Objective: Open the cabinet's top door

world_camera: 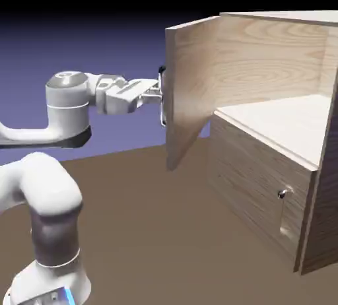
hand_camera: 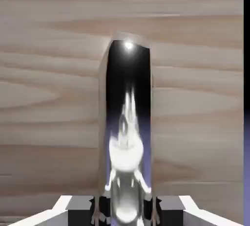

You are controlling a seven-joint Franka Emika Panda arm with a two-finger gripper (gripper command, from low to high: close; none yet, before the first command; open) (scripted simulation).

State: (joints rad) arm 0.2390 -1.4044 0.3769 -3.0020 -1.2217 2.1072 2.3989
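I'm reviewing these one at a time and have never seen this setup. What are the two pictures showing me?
The machine is a white robot arm with a two-finger gripper, all computer-rendered.

The exterior view looks on from beside the arm. On the brown surface stands a wood-grain cabinet. Its top door is swung open, showing the pale inside; the lower panel is closed.

The hand view looks along the gripper at the door. The shiny upright strip is the door's bar handle, mirroring its surroundings. The fingers are closed on it, one either side.
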